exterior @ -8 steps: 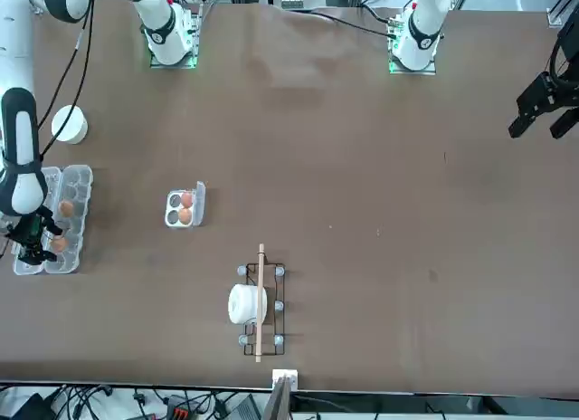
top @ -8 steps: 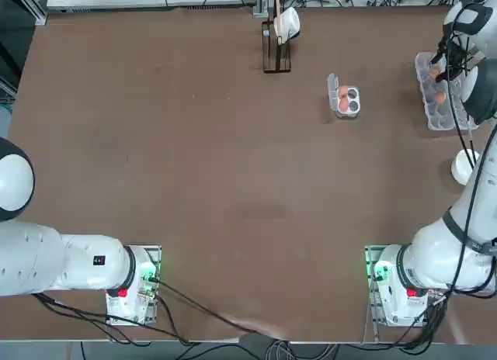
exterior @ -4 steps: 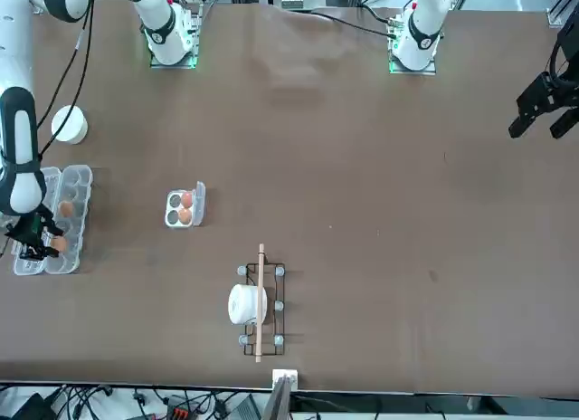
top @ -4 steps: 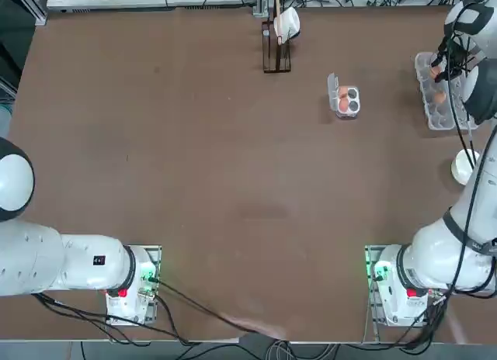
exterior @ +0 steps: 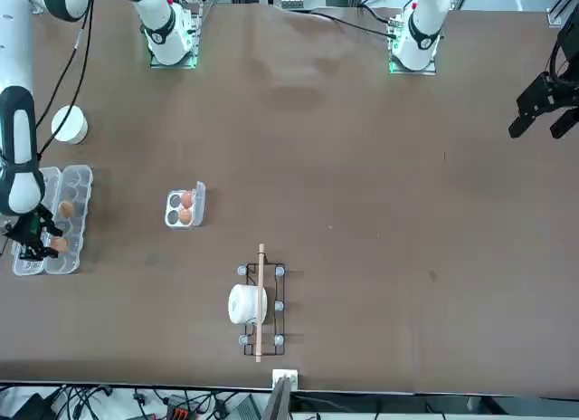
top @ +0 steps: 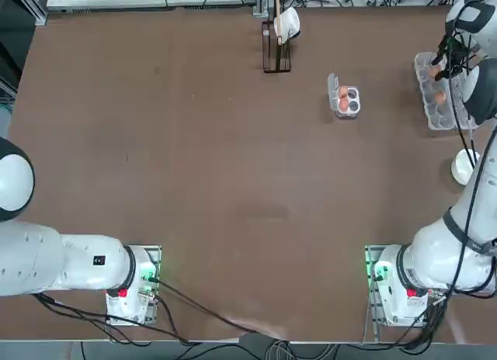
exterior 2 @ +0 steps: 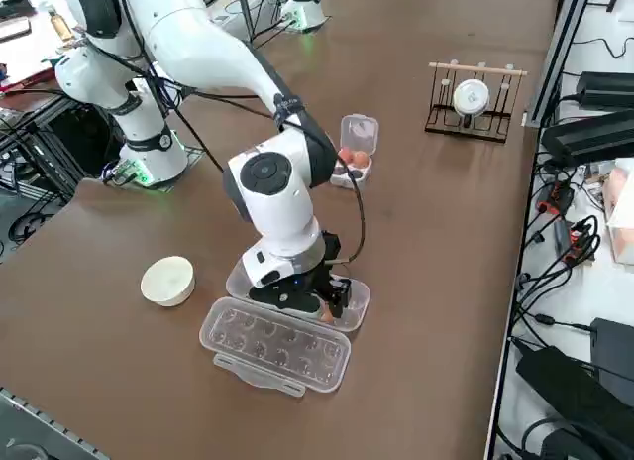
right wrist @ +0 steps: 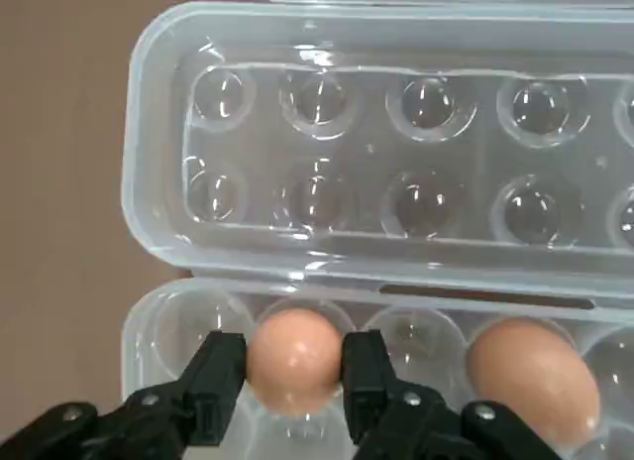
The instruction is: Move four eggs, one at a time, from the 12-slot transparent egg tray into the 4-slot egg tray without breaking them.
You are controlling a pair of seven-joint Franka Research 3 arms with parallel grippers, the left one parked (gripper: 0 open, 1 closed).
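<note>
My right gripper (right wrist: 293,369) is shut on an orange-brown egg (right wrist: 293,357) that sits low in the second cup from the end of the 12-slot transparent egg tray (right wrist: 158,321). Its black fingers (right wrist: 220,376) press the egg from both sides. A second egg (right wrist: 531,376) lies two cups along the same row. The tray's lid (right wrist: 396,133) is folded open and flat. From above, the gripper (top: 445,61) hangs over the tray's (top: 443,115) far end at the right table edge. The 4-slot egg tray (top: 355,99) holds two eggs (top: 343,97) on one side.
A round white bowl (top: 463,166) stands near the long tray on the robot's side. A wire rack with a white roll (top: 277,38) is at the far edge, middle. The open lid (exterior 2: 277,346) lies beside the tray toward the table's right edge.
The fingers have closed in on the egg. The wrist has stayed in place over the tray.
</note>
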